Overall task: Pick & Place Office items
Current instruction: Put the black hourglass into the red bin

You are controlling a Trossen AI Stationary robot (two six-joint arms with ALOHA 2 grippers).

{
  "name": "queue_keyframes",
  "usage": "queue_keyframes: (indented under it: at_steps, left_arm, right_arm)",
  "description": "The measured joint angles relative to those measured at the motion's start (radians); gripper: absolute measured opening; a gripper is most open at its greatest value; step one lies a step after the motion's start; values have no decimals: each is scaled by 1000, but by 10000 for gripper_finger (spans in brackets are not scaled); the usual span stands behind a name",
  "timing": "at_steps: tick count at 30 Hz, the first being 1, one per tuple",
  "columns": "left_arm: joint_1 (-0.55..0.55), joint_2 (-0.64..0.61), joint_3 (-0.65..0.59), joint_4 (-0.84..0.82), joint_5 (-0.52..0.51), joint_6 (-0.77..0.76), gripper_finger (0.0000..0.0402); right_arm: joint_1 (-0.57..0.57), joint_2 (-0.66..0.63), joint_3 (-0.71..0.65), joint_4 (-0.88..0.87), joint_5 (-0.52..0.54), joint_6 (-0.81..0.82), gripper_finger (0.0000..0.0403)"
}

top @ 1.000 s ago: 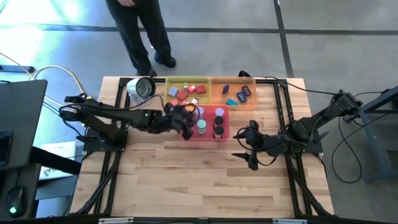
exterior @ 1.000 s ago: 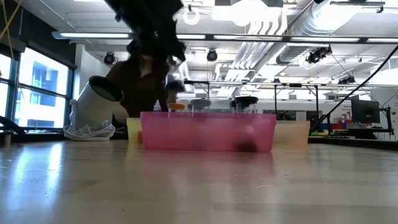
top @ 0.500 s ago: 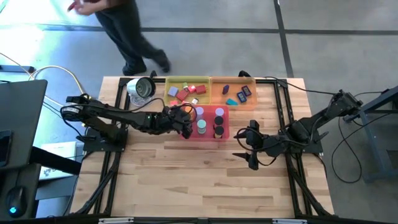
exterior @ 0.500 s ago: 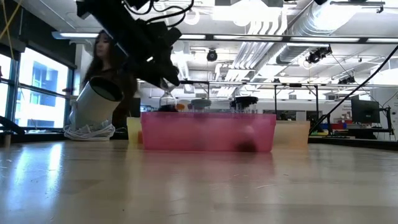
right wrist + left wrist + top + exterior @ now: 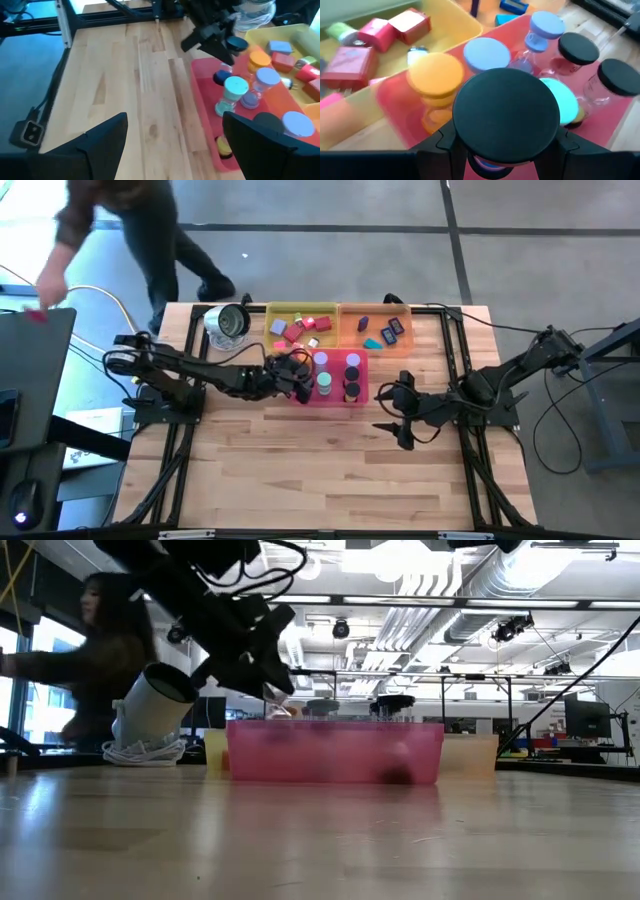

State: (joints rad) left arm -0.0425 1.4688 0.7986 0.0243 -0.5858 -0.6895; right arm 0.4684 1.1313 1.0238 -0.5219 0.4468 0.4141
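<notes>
- High view: I have the left claw (image 5: 297,372) at centre frame, over the left edge of the pink tray (image 5: 357,358), clamped on a black-capped cylinder. I judge it is there so the piece can go down among the other capped cylinders (image 5: 324,384) standing in that tray. The yellow tray (image 5: 275,313) above it holds red and grey blocks (image 5: 296,331); the orange tray (image 5: 349,334) to its right holds blue rectangular pieces (image 5: 390,331). The right claw (image 5: 393,421) waits over bare bench (image 5: 300,470) at right of centre, its fingers apart and nothing between them. A silver-rimmed round object (image 5: 228,321) lies upper left, and a person (image 5: 120,230) leans toward the upper-left corner, off the bench.
- Low view: the left arm (image 5: 215,615) slants down from upper left, ending just above the pink tray's near wall (image 5: 335,752); I read this as a lowering approach.
- Left wrist view: the black-capped cylinder (image 5: 506,115) fills the centre, gripped from both sides. Beyond it stand orange-capped (image 5: 435,76), lilac-capped (image 5: 486,52) and teal-capped (image 5: 560,99) cylinders, close-packed, so the free spot is tight.
- Right wrist view: my right claw's dark fingers (image 5: 106,141) stand wide at the bottom corners, bare bench between them; the pink tray sits at right.
</notes>
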Motion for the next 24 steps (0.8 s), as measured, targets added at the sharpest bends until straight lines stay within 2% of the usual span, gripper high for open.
queue_keyframes:
  at_steps: [5,13,18,24]
  left_arm:
    - [-15,63,2,76,0,-1,157]
    - [-23,86,2,52,-12,-11,157]
    - [-23,89,2,61,-18,46,157]
    - [-23,115,3,73,-3,54,211]
  right_arm:
    - [-7,0,0,-3,-14,0,315]
    - [-6,0,0,-11,-20,0,315]
    - [-6,0,0,-12,-20,1,315]
    - [-7,0,0,-5,-20,2,315]
